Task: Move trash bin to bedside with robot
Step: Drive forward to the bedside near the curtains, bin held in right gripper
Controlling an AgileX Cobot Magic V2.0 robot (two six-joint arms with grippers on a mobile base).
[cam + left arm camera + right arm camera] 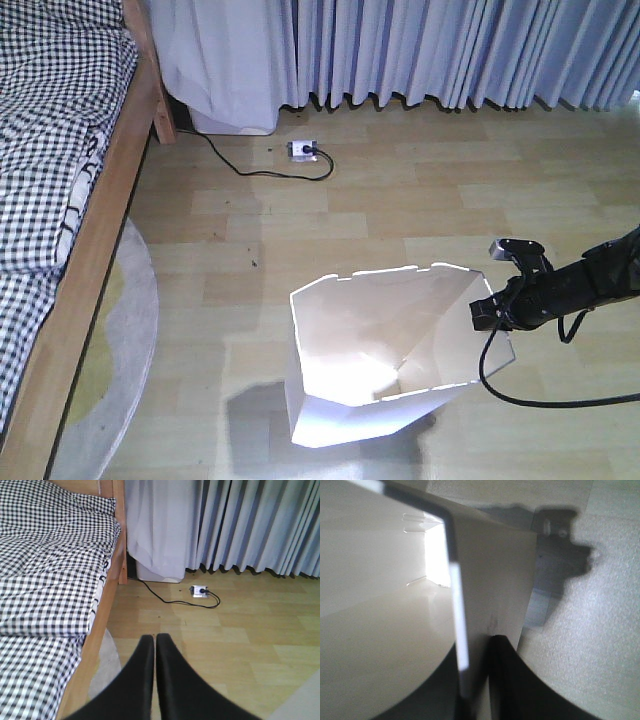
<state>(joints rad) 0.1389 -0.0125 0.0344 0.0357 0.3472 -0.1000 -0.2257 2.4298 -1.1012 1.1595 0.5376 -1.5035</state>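
The white faceted trash bin (380, 350) is held above the wood floor, low in the front view, a short way right of the bed (50, 150) with its checked bedding and light-brown wooden frame (100, 230). My right gripper (487, 310) is shut on the bin's right rim. In the right wrist view the thin bin wall (380, 605) runs between the two black fingers of this gripper (476, 647), one inside and one outside. My left gripper (155, 639) is shut on nothing and hangs above the floor beside the bed (50, 580).
A round grey rug (120, 330) lies half under the bed frame. A white power strip (303, 150) with a black cable sits on the floor near the pale curtains (450, 50). A white box (235, 120) stands below the curtain by the bed post.
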